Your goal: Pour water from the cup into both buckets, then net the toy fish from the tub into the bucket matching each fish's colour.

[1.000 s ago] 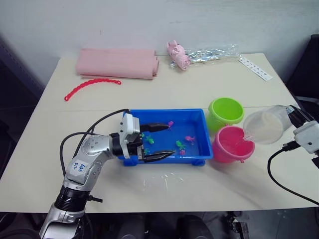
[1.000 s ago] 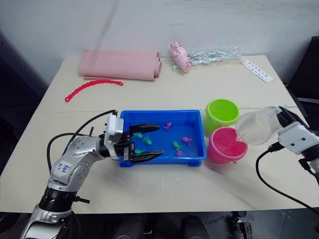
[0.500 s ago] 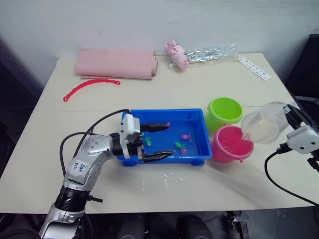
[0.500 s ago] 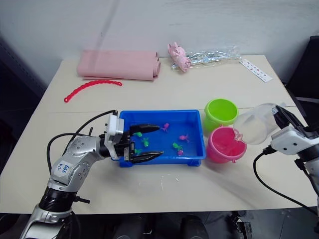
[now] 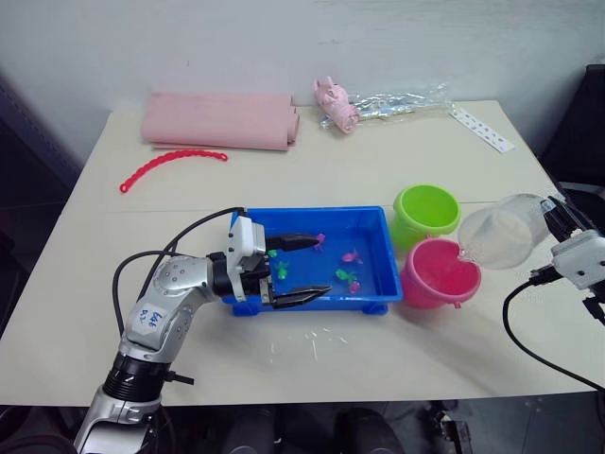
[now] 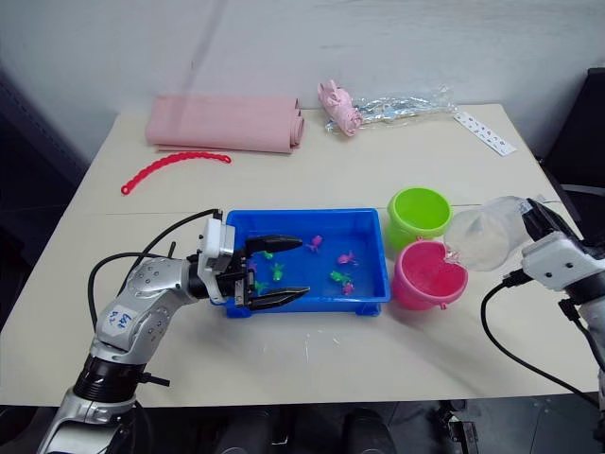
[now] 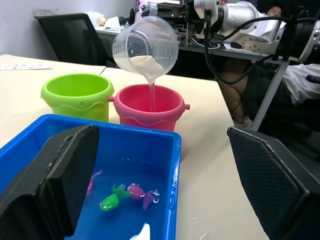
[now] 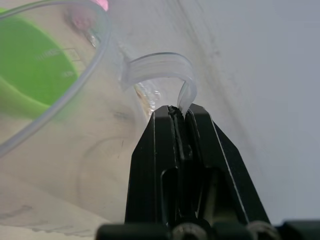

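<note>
Handwritten blue "649" label, left forearm.

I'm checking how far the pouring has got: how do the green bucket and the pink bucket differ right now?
The pink bucket has a thin stream of water falling into it from the tilted cup, held by the right gripper; the green bucket receives none. The pink bucket stands nearer the table's front edge, the green bucket behind it. Both are upright, of like size, and beside the tub.
</note>
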Motion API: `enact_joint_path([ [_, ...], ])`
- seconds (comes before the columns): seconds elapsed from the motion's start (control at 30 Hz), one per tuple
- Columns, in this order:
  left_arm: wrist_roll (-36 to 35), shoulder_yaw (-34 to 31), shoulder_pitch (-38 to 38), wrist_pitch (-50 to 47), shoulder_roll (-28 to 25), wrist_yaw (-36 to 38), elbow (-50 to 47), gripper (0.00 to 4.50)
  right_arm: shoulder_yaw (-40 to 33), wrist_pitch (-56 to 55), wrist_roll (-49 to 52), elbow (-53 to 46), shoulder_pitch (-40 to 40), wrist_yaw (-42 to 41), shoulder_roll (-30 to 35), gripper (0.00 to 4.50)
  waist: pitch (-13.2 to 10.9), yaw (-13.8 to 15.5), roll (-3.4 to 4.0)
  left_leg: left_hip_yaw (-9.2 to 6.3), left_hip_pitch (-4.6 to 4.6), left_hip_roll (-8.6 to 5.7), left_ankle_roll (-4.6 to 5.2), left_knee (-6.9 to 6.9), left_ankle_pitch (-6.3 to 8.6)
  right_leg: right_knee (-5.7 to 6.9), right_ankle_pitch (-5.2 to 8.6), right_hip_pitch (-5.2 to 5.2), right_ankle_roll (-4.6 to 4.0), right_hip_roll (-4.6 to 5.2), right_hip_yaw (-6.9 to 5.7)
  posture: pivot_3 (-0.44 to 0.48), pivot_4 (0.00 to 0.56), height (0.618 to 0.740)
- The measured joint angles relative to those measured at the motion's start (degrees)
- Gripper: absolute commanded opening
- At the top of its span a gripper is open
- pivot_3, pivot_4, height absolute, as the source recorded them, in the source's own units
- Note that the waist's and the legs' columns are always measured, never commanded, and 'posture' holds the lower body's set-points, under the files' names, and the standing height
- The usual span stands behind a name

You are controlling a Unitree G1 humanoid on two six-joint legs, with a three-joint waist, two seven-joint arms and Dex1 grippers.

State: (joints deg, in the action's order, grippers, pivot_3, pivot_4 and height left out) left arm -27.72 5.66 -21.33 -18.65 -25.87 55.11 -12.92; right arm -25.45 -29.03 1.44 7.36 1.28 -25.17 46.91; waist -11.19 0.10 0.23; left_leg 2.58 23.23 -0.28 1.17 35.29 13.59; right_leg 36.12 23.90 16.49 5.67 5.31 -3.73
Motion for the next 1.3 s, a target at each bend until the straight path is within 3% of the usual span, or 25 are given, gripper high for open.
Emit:
enact_joint_path([
  [0.3, -0.09, -1.16, 0.62, 0.10, -0.84, -0.37, 0.08, 4.50, -2.63, 16.10, 13.04, -3.25, 1.85, -1.50, -1.84, 0.05, 0.00, 0.00, 0.00, -0.01, 0.00, 0.00, 0.00, 0.07, 0.00, 0.07, 0.00, 0.00, 0.00, 0.02, -0.01, 0.000, 0.150, 0.740],
  [0.43, -1.84, -3.50, 0.77, -1.45, -1.43, -0.66, -0.04, 4.50, -2.64, 30.74, 18.95, -3.17, 8.23, -1.86, -0.26, 0.05, 0.00, -0.25, 0.01, -0.01, -0.02, 0.02, -0.01, 0.12, -0.01, 0.17, 0.00, 0.02, 0.00, 0.01, 0.01, 0.000, 0.150, 0.740],
  [0.67, -2.67, -7.91, -1.30, -2.55, -1.68, -3.37, 0.15, 4.50, 1.24, 37.81, 16.87, 1.69, 19.32, -3.94, 4.37, 0.05, -0.01, 0.03, -0.02, -0.06, 0.04, 0.01, 0.00, 0.17, 0.00, 0.18, 0.00, 0.05, 0.00, 0.02, -0.04, 0.000, 0.150, 0.740],
  [0.83, -2.91, -9.22, -2.18, -3.53, -1.18, -5.75, 0.34, 4.50, 8.48, 34.61, 10.63, 10.02, 25.71, -4.56, 4.25, 0.05, -0.03, -0.06, -0.04, -0.05, 0.09, 0.00, 0.01, 0.24, 0.00, 0.34, 0.00, 0.07, 0.00, 0.03, -0.06, 0.000, 0.150, 0.740],
  [0.97, -2.91, -9.36, -2.81, -3.67, -1.08, -6.74, 0.34, 4.50, 13.98, 25.38, 2.61, 16.27, 29.85, -3.50, 4.29, 0.05, -0.03, -0.19, -0.04, -0.05, 0.10, 0.00, 0.01, 0.22, 0.00, 0.38, 0.00, 0.11, 0.00, 0.02, -0.05, 0.000, 0.150, 0.740],
  [1.3, -2.90, -9.13, -2.80, -3.72, -1.03, -7.13, 0.29, 4.50, 18.85, 9.25, -8.98, 25.63, 35.84, 2.62, 4.31, 0.05, -0.04, -0.18, -0.06, -0.05, 0.13, 0.00, 0.01, 0.25, 0.00, 0.39, 0.00, 0.11, 0.00, 0.02, -0.07, 0.000, 0.150, 0.740],
])
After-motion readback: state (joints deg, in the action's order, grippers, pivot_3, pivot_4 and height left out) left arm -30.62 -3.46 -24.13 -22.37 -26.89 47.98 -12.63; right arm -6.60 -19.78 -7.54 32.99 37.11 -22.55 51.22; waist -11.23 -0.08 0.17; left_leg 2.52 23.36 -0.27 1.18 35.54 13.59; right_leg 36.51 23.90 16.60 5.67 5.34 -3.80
